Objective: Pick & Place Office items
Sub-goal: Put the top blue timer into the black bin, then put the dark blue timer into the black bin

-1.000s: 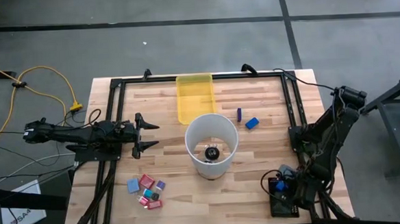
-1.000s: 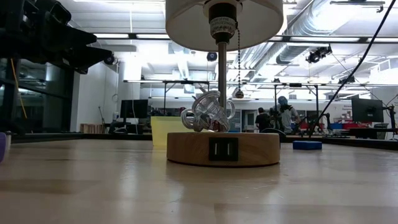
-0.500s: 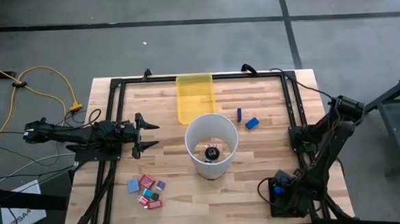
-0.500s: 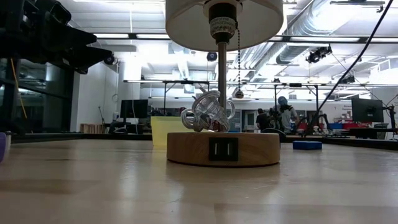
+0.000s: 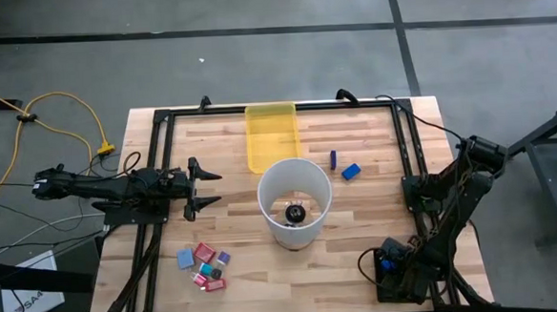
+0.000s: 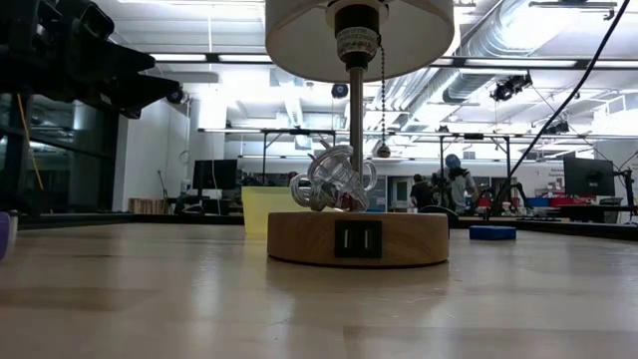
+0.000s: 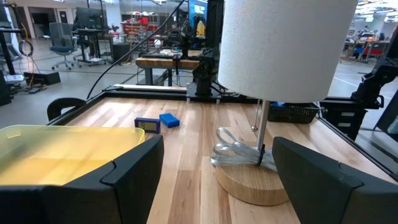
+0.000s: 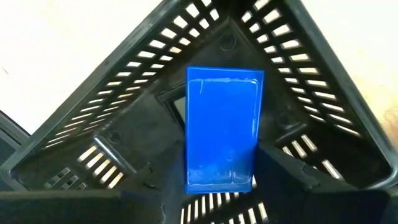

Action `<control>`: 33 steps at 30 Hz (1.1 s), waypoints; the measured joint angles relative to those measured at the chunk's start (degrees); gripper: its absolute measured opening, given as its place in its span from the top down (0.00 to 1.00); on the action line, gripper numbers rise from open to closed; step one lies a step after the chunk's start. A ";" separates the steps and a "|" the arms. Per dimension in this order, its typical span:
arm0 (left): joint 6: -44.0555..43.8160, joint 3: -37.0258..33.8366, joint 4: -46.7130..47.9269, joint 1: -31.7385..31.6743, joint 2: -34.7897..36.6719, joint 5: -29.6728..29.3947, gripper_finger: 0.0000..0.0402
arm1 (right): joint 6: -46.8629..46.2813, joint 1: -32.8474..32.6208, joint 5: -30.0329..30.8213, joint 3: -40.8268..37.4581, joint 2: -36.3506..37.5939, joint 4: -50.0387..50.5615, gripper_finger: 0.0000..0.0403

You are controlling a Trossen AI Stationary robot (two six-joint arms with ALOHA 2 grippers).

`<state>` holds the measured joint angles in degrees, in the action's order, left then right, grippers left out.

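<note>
Several tiny pink, red, purple and light-blue pieces point(image 5: 205, 266) lie in a cluster near the table's near left corner. Two bigger blue pieces point(image 5: 350, 171) point(image 7: 169, 119) lie right of the white lamp shade point(image 5: 295, 201). My right gripper point(image 5: 396, 263) reaches down into a black mesh basket point(image 5: 386, 289) at the near right corner, shut on a bright-blue rectangular piece point(image 8: 222, 127). My left gripper point(image 5: 213, 188) point(image 7: 217, 162) hovers open at the table's left side, pointing at the lamp. My right gripper holds the bright-blue piece by its lower end point(image 8: 217, 180), pinched between the two fingers, coming from above and pointing down into the basket. The piece stands out beyond the fingers, lengthwise, in front of the basket's floor. The dark fingers barely show against the dark mesh.
A table lamp with a round wooden base point(image 6: 356, 239) and a twisted wire figure stands mid-table. The yellow translucent tray point(image 5: 272, 135) point(image 7: 62, 149) lies at the far edge behind it. A black frame rims the table point(image 5: 159, 162). People stand far off in the room.
My right arm has sunk lower and drawn slightly toward the near edge, bringing the bright-blue piece down into the black basket. My left arm has kept still.
</note>
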<state>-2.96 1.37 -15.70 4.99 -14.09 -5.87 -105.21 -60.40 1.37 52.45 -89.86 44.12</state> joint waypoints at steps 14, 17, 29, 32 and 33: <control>0.00 0.00 -0.01 0.00 0.00 0.00 0.27 | 0.00 0.02 0.17 0.00 0.00 0.00 0.52; 0.00 0.00 0.00 0.00 0.00 0.00 0.27 | -0.14 0.02 0.21 0.00 0.00 0.00 0.52; 0.00 0.00 0.01 0.00 0.00 0.00 0.27 | -0.20 0.04 0.05 0.00 0.76 0.26 0.52; 0.00 0.00 -0.01 0.00 -0.02 0.00 0.27 | -0.20 0.16 0.19 -0.01 2.11 0.68 0.52; 0.00 0.00 0.01 0.00 0.00 0.00 0.27 | -0.20 0.17 0.19 0.00 2.70 0.87 0.52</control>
<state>-2.96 1.37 -15.68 4.99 -14.09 -5.87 -105.41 -60.23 1.56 52.45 -87.16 44.98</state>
